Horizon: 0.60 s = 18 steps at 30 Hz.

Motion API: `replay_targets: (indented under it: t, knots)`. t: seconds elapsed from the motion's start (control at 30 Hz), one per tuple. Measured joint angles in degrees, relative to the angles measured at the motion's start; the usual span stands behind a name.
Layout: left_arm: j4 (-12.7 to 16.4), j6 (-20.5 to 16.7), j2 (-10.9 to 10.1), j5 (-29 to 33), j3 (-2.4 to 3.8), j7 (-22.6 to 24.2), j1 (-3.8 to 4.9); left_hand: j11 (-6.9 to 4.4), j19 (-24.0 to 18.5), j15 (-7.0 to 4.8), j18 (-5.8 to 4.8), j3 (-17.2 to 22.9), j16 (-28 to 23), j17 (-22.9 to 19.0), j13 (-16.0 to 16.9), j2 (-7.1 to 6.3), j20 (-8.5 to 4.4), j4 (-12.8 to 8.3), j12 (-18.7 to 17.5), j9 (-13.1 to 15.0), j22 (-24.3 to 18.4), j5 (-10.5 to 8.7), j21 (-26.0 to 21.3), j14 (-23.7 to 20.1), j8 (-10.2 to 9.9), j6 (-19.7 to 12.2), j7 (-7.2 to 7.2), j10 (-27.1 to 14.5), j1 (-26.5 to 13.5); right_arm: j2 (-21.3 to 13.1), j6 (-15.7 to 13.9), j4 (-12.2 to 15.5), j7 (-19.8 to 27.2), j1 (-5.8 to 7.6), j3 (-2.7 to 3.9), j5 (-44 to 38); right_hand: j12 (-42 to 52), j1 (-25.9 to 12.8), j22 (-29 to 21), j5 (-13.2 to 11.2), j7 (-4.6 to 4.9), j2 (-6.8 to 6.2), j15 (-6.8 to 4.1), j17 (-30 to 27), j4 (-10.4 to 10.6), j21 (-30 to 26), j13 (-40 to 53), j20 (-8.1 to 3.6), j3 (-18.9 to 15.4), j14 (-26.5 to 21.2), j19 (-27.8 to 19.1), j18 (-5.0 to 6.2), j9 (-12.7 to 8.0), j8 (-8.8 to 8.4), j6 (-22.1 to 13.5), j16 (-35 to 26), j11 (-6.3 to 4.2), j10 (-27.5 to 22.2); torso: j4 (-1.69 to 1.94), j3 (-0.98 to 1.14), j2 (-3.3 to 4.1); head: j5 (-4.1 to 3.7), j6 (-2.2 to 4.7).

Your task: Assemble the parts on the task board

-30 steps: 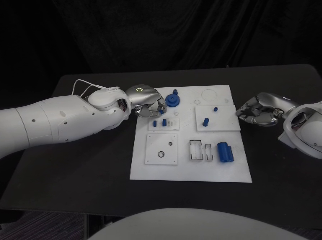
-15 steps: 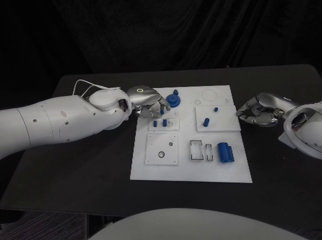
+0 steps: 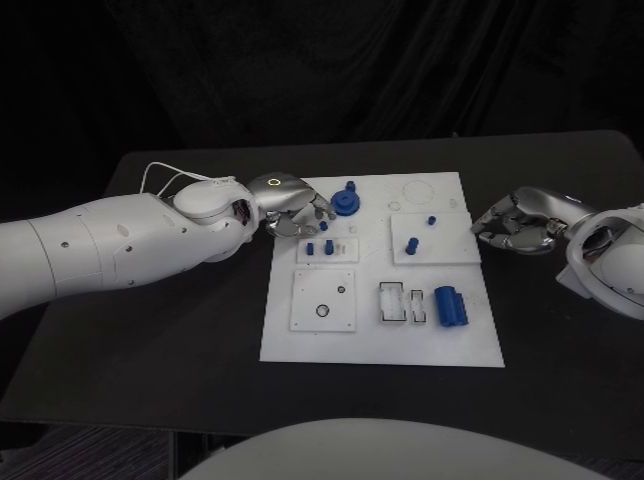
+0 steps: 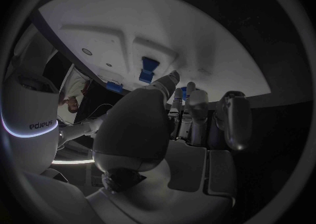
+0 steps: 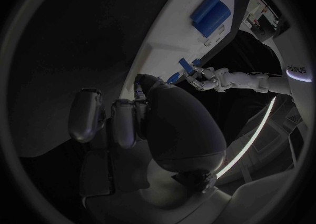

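The white task board (image 3: pixel 381 343) lies mid-table. My left hand (image 3: pixel 291 204) hovers over the board's upper left corner, beside a blue gear-like part (image 3: pixel 348 203). In the left wrist view its partly open fingertips (image 4: pixel 187 95) hold nothing. Two short blue pegs (image 3: pixel 318 246) stand in the plate just below that hand. My right hand (image 3: pixel 515 229) hovers above the table off the board's right edge, its fingers curled in with nothing seen in them. A blue block (image 3: pixel 451 305) sits at the lower right of the board.
Two more blue pegs (image 3: pixel 413 241) stand in the upper right plate. A plate with a round hole (image 3: pixel 324 300) and a slotted holder (image 3: pixel 393 301) lie lower on the board. Black table (image 3: pixel 149 330) surrounds the board on all sides.
My left hand has barely moved and is still beside the gear-like part. The right hand has stayed put.
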Motion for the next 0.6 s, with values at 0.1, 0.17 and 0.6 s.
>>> replay_targets:
  t: [0.1,0.17,0.6]
  knots:
    - [0.2,-1.8,-1.0,-0.2,0.0,-0.9,-0.03,0.0,0.0,0.0,0.0,0.0,0.0,0.0,0.1,-0.17,0.0,0.0,0.0,-0.2,0.0,0.23,0.2,0.0,0.0,0.0,0.25,0.0,0.2,-0.3,0.0,0.1,0.0,-0.01,0.0,0.0,0.0,0.0,0.0,0.0,0.01,0.0,0.2,0.0,0.0,-0.5,0.0,0.0,0.0,-0.2,0.0,0.0,0.0,0.0,0.0,-0.3,0.0,0.0,0.0,0.0,0.0,-0.13,0.37]
    - [0.3,-3.5,-1.8,-0.5,0.0,-1.6,-0.03,0.28,0.0,0.17,0.0,-0.3,-0.7,-1.5,0.2,-0.69,0.0,0.3,0.0,-0.4,0.0,0.23,0.0,-0.8,0.0,0.0,0.42,-0.3,-0.2,-0.7,0.0,0.2,-0.1,-0.07,-0.08,0.0,-0.8,0.0,0.0,0.0,0.16,0.0,0.2,0.0,0.0,-1.4,0.1,0.17,0.0,-0.2,-0.2,0.0,0.0,0.0,0.1,-0.9,0.12,-0.6,-0.01,-0.01,0.0,-0.3,0.73]
    - [5.3,-17.7,-10.9,7.0,0.0,-1.5,-0.04,2.27,-33.3,2.93,4.95,-1.7,-20.9,-21.5,1.7,-1.37,2.19,3.7,5.7,-5.2,0.0,0.82,-39.4,-28.2,0.0,-4.2,9.08,-12.8,-0.9,-1.5,-0.2,1.8,-1.1,3.73,-0.13,0.0,-21.1,1.7,0.0,0.0,1.01,-1.7,1.82,0.0,0.7,-10.2,-14.3,1.65,1.5,0.0,-4.1,0.96,0.0,0.0,0.2,-5.7,1.81,-20.1,0.12,-0.24,-0.33,-0.54,3.35]
